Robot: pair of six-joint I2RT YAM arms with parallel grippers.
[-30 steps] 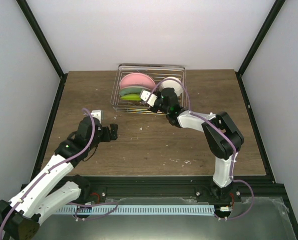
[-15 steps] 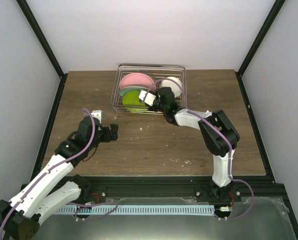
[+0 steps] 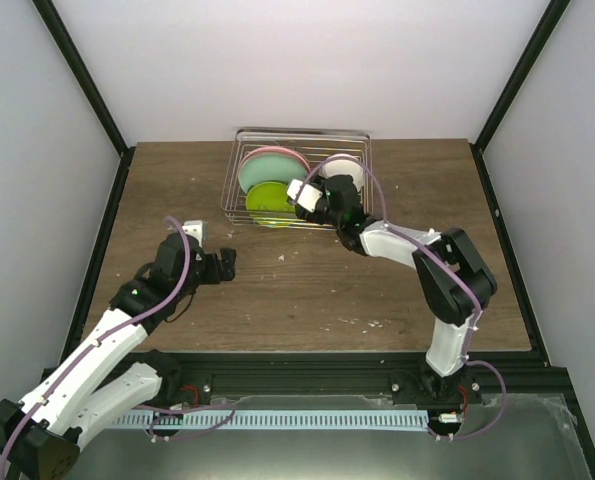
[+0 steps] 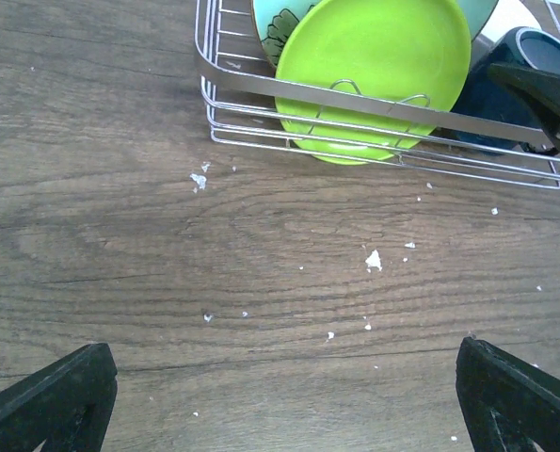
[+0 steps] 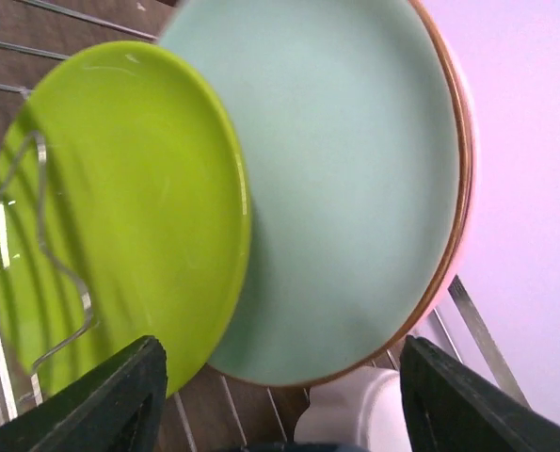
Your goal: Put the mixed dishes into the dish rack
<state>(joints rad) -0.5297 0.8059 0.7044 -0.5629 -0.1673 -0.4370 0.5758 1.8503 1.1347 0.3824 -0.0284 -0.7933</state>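
Observation:
The dish rack [image 3: 239, 140], a silver wire basket, stands at the table's far middle. On edge inside it lean a pink plate [image 3: 295, 156], a mint-green plate [image 3: 267, 166] and, in front, a smaller yellow-lime plate [image 3: 269, 203]. A white bowl [image 3: 345, 167] sits in the rack's right part. Beside the yellow-lime plate [image 4: 374, 66], a dark blue mug [image 4: 505, 89] shows behind the rack's rail [image 4: 261, 85]. My right gripper [image 3: 312, 195] hovers over the rack's near edge, open, holding nothing. Its wrist view faces the mint-green plate [image 5: 345, 188] and yellow-lime plate [image 5: 120, 207]. My left gripper [image 4: 280, 395] is open over bare wood.
Small white crumbs [image 4: 374, 259] lie scattered on the wood in front of the rack. Black frame rails [image 3: 97, 270] run along the table's sides, with pale walls beyond them. The right arm [image 3: 447, 270] reaches from the near right edge toward the rack.
My right gripper has opened and let go of the yellow-lime plate. The mint-green and yellow-lime plates, standing steeper before, now lean further back in the rack. The left arm has not moved.

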